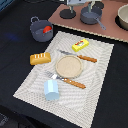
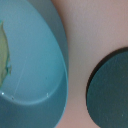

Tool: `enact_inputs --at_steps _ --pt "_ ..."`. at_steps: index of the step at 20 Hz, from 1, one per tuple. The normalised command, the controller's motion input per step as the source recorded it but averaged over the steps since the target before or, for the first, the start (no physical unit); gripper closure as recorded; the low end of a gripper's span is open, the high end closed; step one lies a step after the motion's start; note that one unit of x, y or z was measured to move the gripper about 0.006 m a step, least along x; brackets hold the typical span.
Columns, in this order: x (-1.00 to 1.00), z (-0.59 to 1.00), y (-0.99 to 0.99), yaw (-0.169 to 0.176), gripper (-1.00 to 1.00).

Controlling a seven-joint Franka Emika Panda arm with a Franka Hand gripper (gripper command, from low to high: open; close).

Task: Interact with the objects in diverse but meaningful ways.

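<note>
A pale woven mat (image 1: 67,67) lies cornerwise on the dark desk (image 1: 15,20), and most of the toys sit on it with open cloth between them. The tan plate (image 1: 68,65) is near the middle. The orange-handled knife (image 1: 80,57) lies just beyond it and the fork (image 1: 67,81) just before it, both with their long axes running from the exterior view's left down toward its right, handles to the right. The golden-brown bread loaf (image 1: 40,58) lies at the mat's left edge, its length tilted slightly upward to the right. The yellow packet (image 1: 80,45) is near the far edge, slanted the same way. The light-blue cup (image 1: 51,90) stands close to the near edge, mouth upward.

Off the mat, at its far left corner, a grey pot (image 1: 40,29) holds the red tomato (image 1: 47,30). A pinkish board (image 1: 107,30) fills the far right (its near edge runs close to the mat's corner); on it are a second grey pot (image 1: 91,18), handle pointing down-right, a dark disc (image 1: 68,14), and a bowl (image 1: 123,16) at the frame edge.

The hand (image 1: 75,2) is barely in view at the top, over the board; whether it is open or closed cannot be told. The wrist view shows the inside of a blue-grey pot, with something yellow-green in it, beside a dark disc (image 2: 110,90) on pink.
</note>
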Motion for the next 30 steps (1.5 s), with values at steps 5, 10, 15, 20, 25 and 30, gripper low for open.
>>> enact_inputs --at_steps 5,10,15,20,25,30 --pt "0.09 -0.01 0.42 0.002 -1.00" --pt "0.00 0.02 0.42 0.047 -1.00" --pt "0.07 -0.07 0.27 0.066 -1.00" --pt "0.16 -0.17 0.10 0.075 -1.00" --pt "0.23 -0.18 0.07 0.058 -1.00" --pt "0.22 -0.12 0.02 0.027 -1.00"
